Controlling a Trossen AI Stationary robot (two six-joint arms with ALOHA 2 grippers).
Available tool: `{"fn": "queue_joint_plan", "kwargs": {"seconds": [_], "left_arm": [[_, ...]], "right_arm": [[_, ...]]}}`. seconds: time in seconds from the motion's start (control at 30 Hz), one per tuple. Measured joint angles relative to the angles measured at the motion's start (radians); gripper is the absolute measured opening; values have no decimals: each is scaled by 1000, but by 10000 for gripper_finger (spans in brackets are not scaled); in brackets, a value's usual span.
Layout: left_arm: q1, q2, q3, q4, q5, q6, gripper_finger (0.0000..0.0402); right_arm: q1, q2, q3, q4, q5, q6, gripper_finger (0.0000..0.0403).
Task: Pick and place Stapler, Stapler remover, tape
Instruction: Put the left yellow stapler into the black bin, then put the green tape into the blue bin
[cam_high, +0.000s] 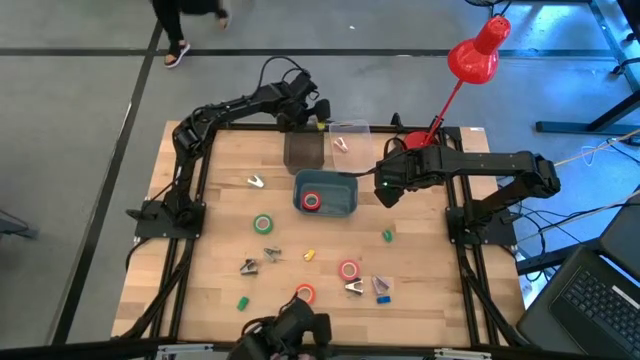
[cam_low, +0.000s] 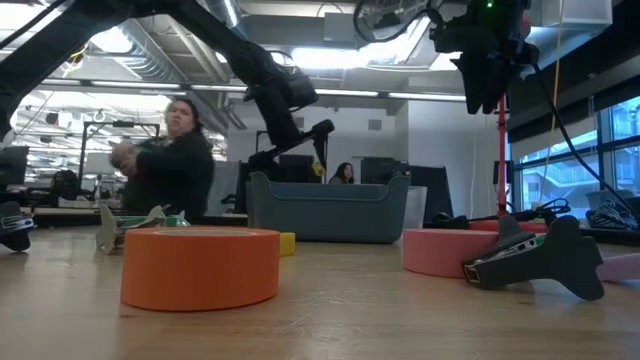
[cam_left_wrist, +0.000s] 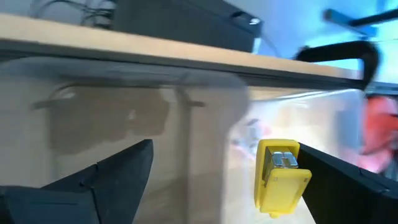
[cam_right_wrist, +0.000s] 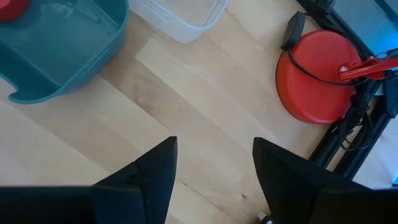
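Tape rolls lie scattered over the table (cam_high: 200, 210): a green roll (cam_high: 263, 224) at left-centre, a red roll (cam_high: 304, 293) near the front edge, another red roll (cam_high: 348, 269) to its right. At the far edge, the left gripper (cam_left_wrist: 217, 180) hovers over the smoky bin (cam_high: 304, 150) beside the clear bin (cam_high: 348, 138), jaws spread, with a yellow stapler (cam_left_wrist: 281, 176) against one finger; it is probably being released there. One red roll (cam_high: 312, 201) already sits in the blue bin (cam_high: 345, 200). Further right, the right gripper (cam_right_wrist: 214, 162) hangs above bare wood beside the blue bin, jaws spread and empty, likely just clear of a drop.
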Motion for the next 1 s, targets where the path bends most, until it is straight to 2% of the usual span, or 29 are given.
{"fn": "queue_joint_plan", "kwargs": {"seconds": [0.2, 0.7, 0.8, 0.87, 1.0], "left_arm": [[-12, 0, 0, -170, -141, -37, 363], [-13, 0, 0, -197, -145, -40, 363], [-13, -1, 0, -197, -129, 39, 363], [-22, -10, 0, -201, -113, 153, 363], [-75, -59, 0, -220, -171, 402, 363]], "right_arm": [[0, 0, 0, 0, -17, 0, 214], [0, 0, 0, 33, -33, -22, 214], [0, 0, 0, 34, -33, -22, 214], [0, 0, 0, 34, -33, -22, 214], [0, 0, 0, 34, -31, -22, 214]]}}
